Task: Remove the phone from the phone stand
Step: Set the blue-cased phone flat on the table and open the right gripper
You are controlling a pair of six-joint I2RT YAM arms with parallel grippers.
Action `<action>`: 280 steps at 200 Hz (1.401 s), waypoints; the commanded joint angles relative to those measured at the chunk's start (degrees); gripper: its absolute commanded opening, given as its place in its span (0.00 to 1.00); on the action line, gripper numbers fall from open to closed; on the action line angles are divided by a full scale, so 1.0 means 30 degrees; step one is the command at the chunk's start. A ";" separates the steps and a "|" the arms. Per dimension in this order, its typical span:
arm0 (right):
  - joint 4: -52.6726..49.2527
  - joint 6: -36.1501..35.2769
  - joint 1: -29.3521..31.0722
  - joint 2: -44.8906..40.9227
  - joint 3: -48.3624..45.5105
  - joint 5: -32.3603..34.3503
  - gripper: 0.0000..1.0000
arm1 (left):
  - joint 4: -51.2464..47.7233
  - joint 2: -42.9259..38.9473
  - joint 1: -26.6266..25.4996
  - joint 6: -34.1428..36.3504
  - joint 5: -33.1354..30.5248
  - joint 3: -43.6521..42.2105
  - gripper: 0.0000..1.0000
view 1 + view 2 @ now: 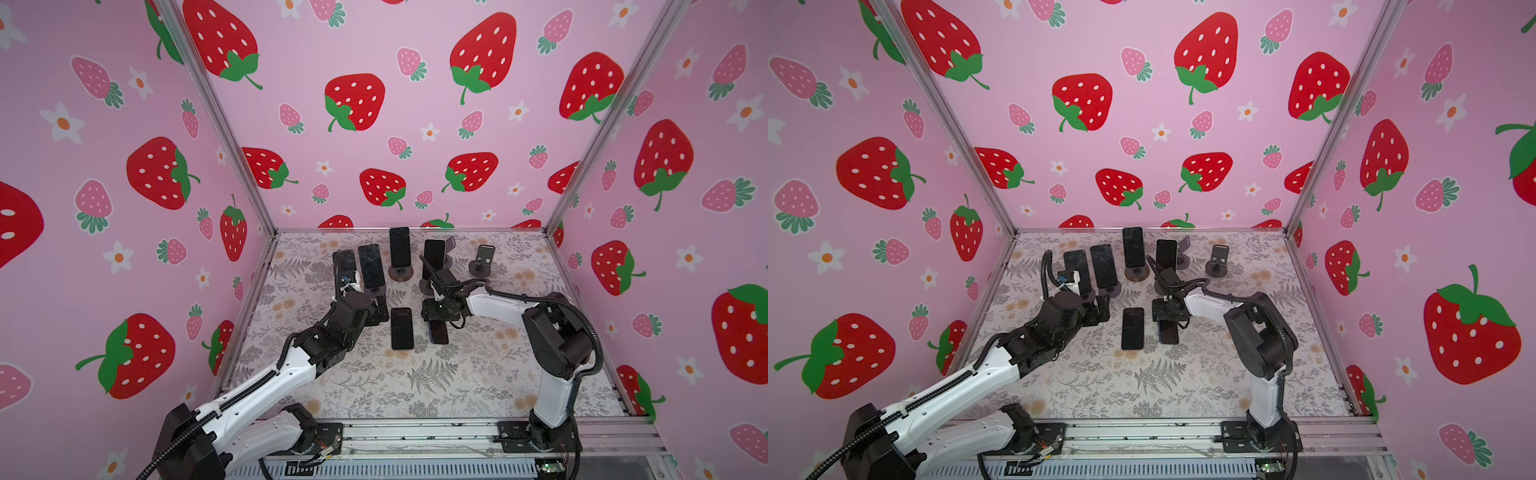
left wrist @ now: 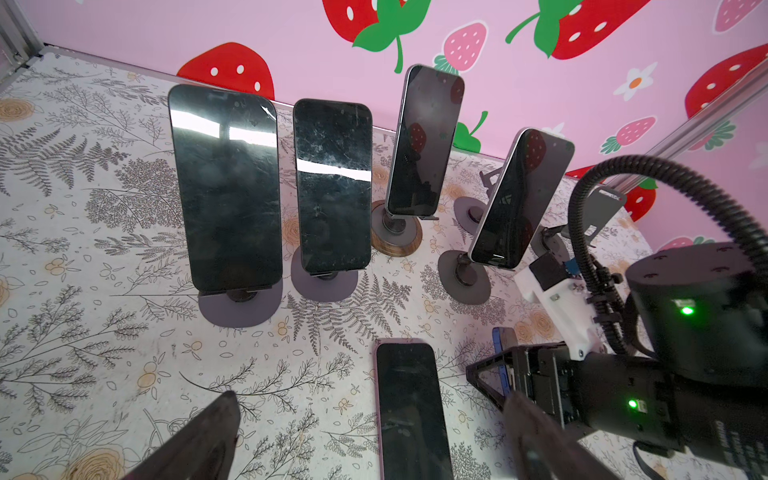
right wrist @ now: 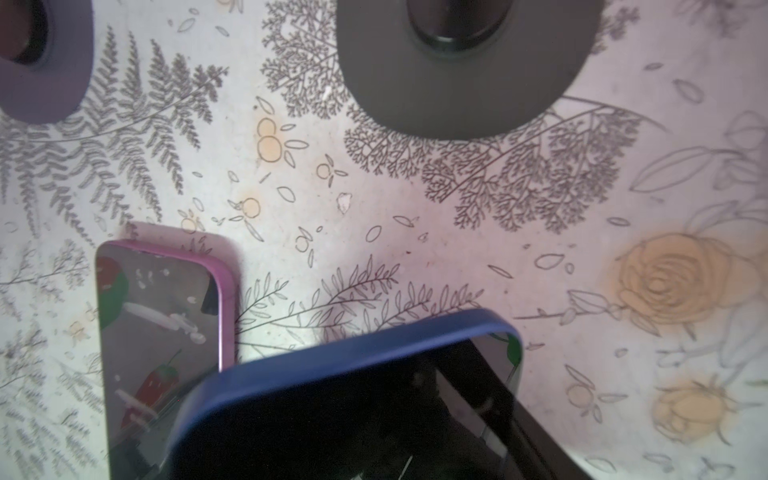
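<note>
Right gripper [image 1: 437, 320]: clamped on blue phone [image 3: 332, 374], tilted low over table [image 1: 374, 395], just beside flat pink phone [image 1: 402, 328]; a slack grip could drop it onto that. Left gripper [image 1: 376, 311]: wide open, empty, near stand phone [image 2: 332, 187]; a careless reach may topple its stand [image 2: 324, 286]. Three other phones sit on stands nearby.

I see the blue-cased phone [image 3: 332, 374] off its stand, low at the table, just beside the pink-cased phone [image 1: 402, 328], which lies flat, screen up. Four dark phones [image 2: 226, 187] lean on round-based stands [image 2: 324, 286]. An empty stand [image 1: 483, 258] sits back right.
</note>
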 commanded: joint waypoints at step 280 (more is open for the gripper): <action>-0.4615 0.1254 0.0796 0.1459 -0.1135 0.3843 0.78 | 0.0690 -0.3247 0.0476 -0.0471 0.0549 -0.2404 0.99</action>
